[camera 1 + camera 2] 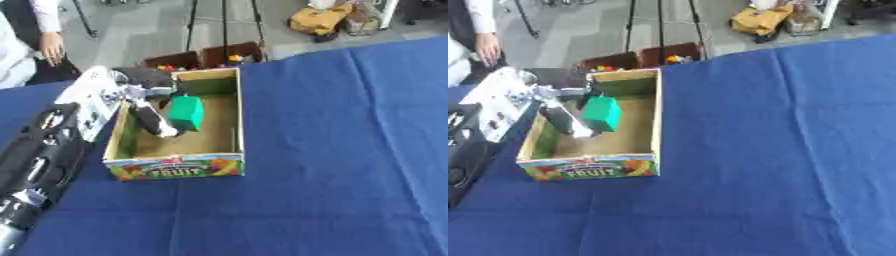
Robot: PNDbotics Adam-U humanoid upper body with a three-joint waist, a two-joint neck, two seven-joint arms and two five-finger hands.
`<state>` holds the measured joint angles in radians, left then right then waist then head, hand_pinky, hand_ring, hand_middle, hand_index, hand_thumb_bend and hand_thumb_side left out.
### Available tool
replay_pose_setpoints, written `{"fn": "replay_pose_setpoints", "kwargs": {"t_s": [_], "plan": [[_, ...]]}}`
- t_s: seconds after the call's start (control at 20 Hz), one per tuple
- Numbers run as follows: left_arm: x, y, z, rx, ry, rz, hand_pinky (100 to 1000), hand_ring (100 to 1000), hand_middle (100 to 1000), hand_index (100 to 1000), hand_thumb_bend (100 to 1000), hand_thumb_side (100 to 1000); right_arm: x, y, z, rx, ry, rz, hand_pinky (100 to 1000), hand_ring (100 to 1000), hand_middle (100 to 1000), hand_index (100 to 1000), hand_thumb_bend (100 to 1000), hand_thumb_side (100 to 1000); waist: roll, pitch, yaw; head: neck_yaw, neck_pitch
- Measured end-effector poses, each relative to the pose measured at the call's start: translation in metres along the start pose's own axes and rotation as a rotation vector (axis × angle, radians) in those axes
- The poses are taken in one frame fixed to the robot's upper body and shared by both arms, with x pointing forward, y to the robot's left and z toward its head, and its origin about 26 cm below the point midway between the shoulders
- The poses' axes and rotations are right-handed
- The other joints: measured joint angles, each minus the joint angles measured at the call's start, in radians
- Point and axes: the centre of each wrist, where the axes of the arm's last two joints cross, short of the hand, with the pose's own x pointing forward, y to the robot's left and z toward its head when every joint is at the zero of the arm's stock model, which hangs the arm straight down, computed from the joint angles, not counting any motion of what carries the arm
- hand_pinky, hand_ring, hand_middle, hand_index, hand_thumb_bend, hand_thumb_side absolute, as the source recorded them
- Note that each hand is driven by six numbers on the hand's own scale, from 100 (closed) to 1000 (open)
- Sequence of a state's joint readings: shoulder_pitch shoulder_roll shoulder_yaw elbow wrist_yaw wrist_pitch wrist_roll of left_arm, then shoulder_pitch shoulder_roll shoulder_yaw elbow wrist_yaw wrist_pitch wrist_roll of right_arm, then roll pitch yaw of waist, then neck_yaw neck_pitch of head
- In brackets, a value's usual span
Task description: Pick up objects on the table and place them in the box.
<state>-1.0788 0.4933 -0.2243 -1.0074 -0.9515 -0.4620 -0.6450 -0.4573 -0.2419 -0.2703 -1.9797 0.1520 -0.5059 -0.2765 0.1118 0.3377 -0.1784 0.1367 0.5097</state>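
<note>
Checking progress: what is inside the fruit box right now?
Inside the box a green block is held by the left hand, which reaches in from the left. Bare floor shows in front of them. What lies under the hand and block is covered.

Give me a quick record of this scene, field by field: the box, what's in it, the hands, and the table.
box: open cardboard box with FRUIT printed on its front panel, standing on the table
item: green block inside the box
left hand: left hand reaches into the box, fingers pinching the green block
right hand: not in view
table: blue cloth; no loose objects visible on it
behind table: brown boxes holding colourful items
</note>
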Motion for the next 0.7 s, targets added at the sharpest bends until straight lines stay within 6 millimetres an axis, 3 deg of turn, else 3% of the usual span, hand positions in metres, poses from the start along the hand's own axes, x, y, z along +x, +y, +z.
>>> {"fn": "replay_pose_setpoints", "kwargs": {"t_s": [0.25,0.5,0.65,0.7], "plan": [[-0.001,-0.011,-0.007,-0.038,0.013,-0.015,314,536,624,770,100,464,0.000,0.000,0.000,-0.002,0.000,-0.003,704,731,504,709,100,574,0.000,0.007,-0.002,0.002,-0.001],[-0.001,-0.014,-0.010,-0.054,0.020,-0.023,345,577,828,988,100,523,0.000,0.000,0.000,-0.001,0.000,-0.004,705,731,504,709,100,575,0.000,0.009,-0.003,0.002,-0.002],[0.000,-0.014,-0.010,-0.062,0.027,-0.032,403,641,920,1000,117,579,0.000,0.000,0.000,-0.001,0.000,-0.004,705,732,503,709,100,575,0.000,0.009,-0.003,0.002,-0.002],[0.001,-0.014,-0.011,-0.066,0.031,-0.034,461,692,947,1000,192,630,0.000,0.000,0.000,-0.001,0.000,-0.004,705,732,503,709,100,575,0.000,0.009,-0.003,0.002,-0.002]]}}
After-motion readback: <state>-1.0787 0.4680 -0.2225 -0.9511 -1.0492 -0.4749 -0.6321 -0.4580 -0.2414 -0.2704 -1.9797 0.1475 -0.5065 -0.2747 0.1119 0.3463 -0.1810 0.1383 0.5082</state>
